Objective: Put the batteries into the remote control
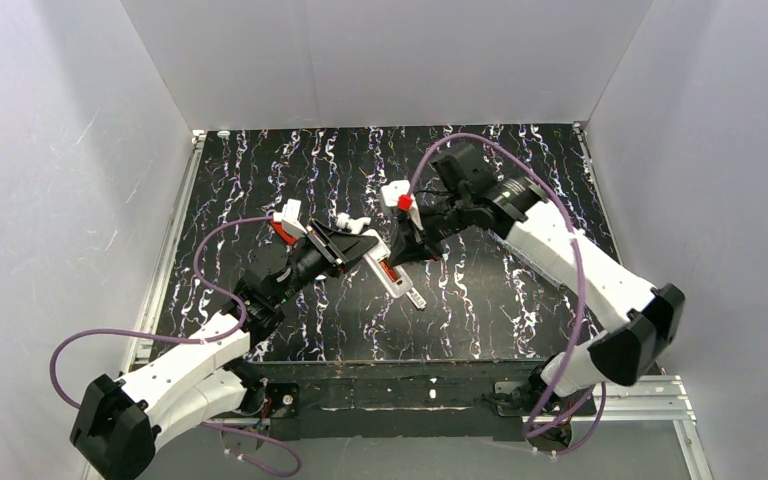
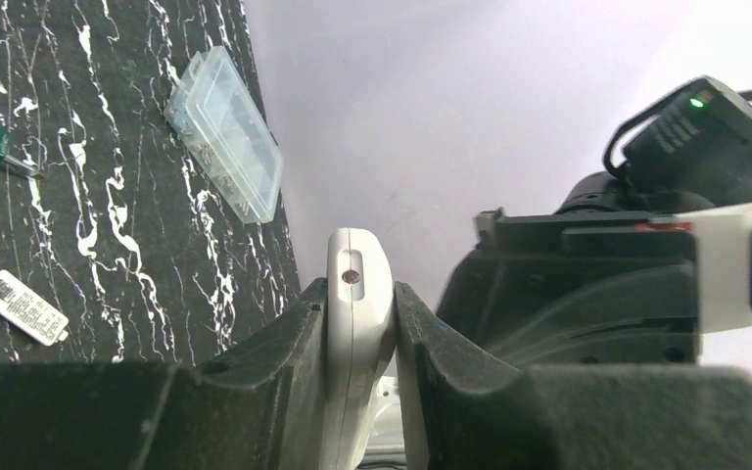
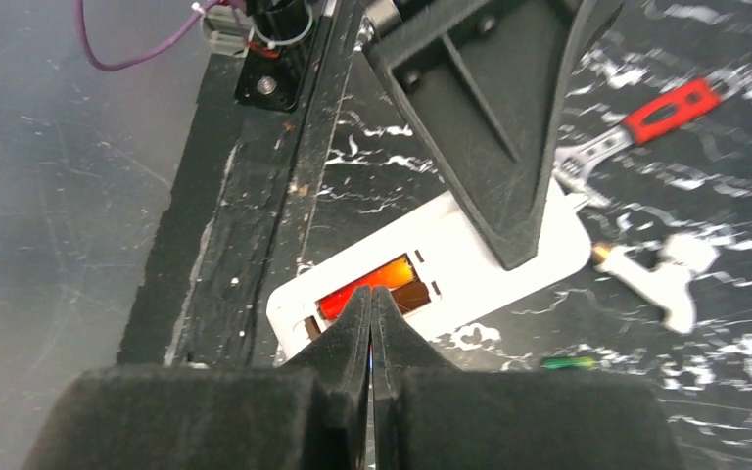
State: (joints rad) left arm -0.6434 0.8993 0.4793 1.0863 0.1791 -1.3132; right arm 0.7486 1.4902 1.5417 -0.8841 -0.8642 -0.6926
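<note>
The remote control (image 1: 397, 277) is showing near the middle of the black marbled table (image 1: 520, 300) in the overhead view, with the left gripper (image 1: 365, 248) clamping one end and the right gripper (image 1: 412, 248) hanging just over it. The left wrist camera is showing its fingers (image 2: 274, 343) pinching the white body edge-on, plus a clear box (image 2: 225, 132) and a small cover plate (image 2: 22, 306) lying apart on the table. The right wrist camera is showing a battery (image 3: 367, 284) sitting in the open bay (glowing orange-red), with the right fingertips (image 3: 352, 323) pressed together and holding nothing, at the bay's near edge.
</note>
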